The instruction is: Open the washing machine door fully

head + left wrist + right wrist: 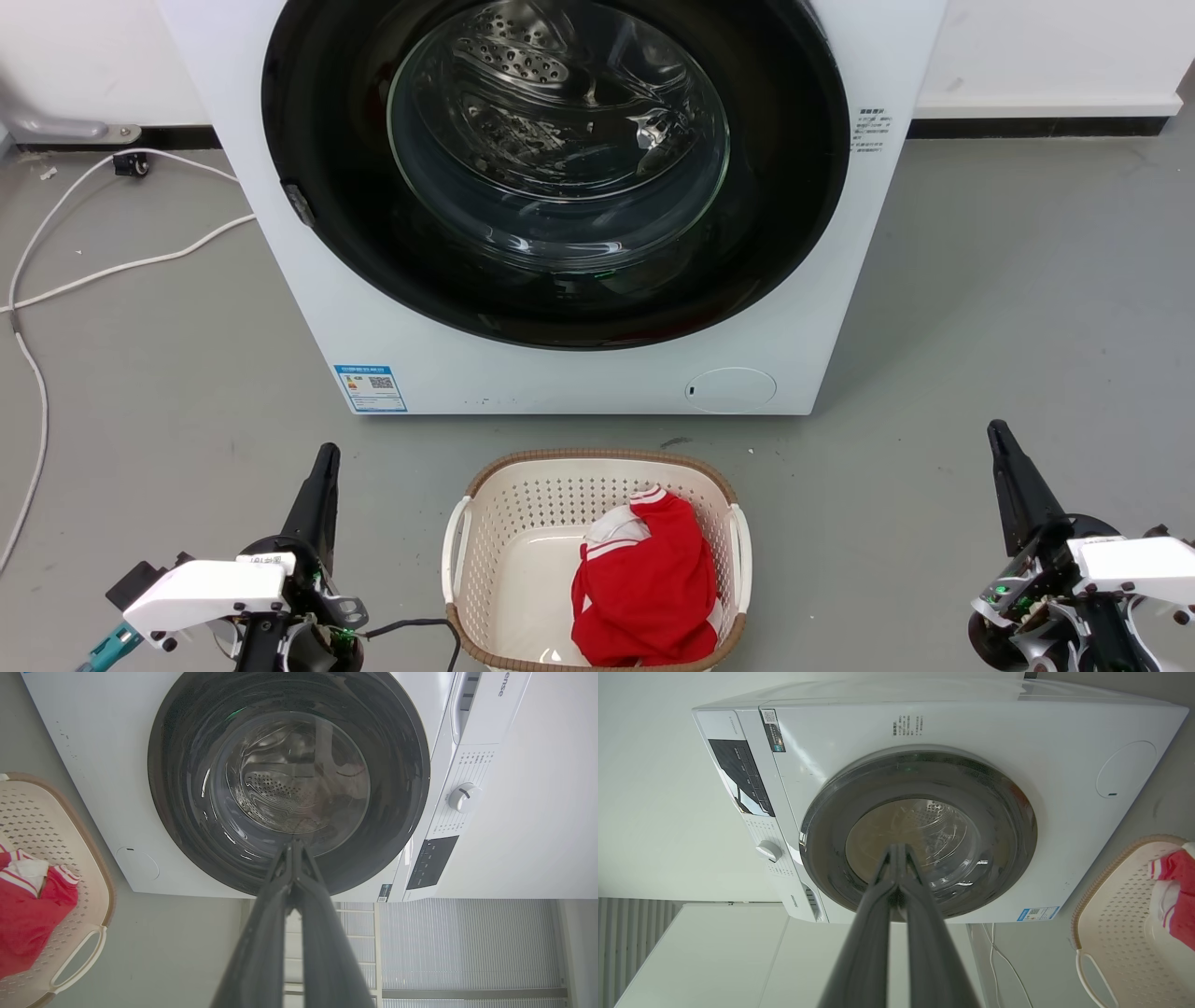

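The washing machine door is a large round glossy black ring with a bulging clear glass window. It lies closed, flush with the white front of the machine. The same door faces the left wrist camera, and the door shows in the right wrist view too. My left gripper rests low at the lower left, fingers together and empty, well short of the machine. At the lower right my right gripper is likewise shut on nothing. Each wrist view shows the fingertips pressed together.
A cream laundry basket with a brown rim stands on the grey floor between my grippers, holding a red and white garment. White cables trail over the floor left of the machine. The control panel with a dial sits at the machine's top.
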Controlling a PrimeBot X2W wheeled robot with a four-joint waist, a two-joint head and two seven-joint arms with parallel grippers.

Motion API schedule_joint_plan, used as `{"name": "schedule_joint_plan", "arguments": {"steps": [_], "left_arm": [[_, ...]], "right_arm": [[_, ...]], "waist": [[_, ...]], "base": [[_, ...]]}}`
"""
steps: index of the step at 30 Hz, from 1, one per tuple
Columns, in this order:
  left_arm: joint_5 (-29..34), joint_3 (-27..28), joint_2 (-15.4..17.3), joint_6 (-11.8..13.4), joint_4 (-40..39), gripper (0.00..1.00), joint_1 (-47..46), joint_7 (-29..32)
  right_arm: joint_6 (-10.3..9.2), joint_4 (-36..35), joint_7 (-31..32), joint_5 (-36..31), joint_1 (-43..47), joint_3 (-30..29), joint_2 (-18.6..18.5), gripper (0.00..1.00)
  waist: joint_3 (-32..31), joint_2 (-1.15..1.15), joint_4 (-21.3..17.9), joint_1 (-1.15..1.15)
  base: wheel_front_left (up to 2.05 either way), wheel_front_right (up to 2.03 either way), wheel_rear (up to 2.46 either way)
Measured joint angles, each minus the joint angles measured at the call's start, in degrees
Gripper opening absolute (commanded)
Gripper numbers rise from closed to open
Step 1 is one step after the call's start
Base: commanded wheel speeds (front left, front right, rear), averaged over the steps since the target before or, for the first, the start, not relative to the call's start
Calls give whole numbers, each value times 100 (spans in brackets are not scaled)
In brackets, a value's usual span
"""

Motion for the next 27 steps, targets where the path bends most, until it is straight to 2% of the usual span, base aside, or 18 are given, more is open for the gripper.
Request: {"name": "schedule_joint_plan", "arguments": {"steps": [6,7,18,22,27], "left_arm": [[0,0,0,0,0,0,0,1],[-2,-5,-1,1,18,100,8,0],[77,-202,-21,9,3,100,141,-213],[305,-248,-22,9,-149,100,137,-320],[828,-241,-21,9,-416,100,112,-460]], "right_arm": [[0,0,0,-4,0,-3,2,0],[1,13,-1,-3,12,-1,2,100],[0,5,-219,-46,201,91,22,100],[0,-111,-332,-332,247,86,22,100],[0,-361,-453,-1081,247,75,23,100]], "waist": [[0,0,0,0],[0,0,0,0],[-3,0,6,0],[-6,0,17,0],[-9,0,29,0]], "base": [[0,0,0],[0,0,0],[0,0,0],[0,0,0],[0,0,0]]}}
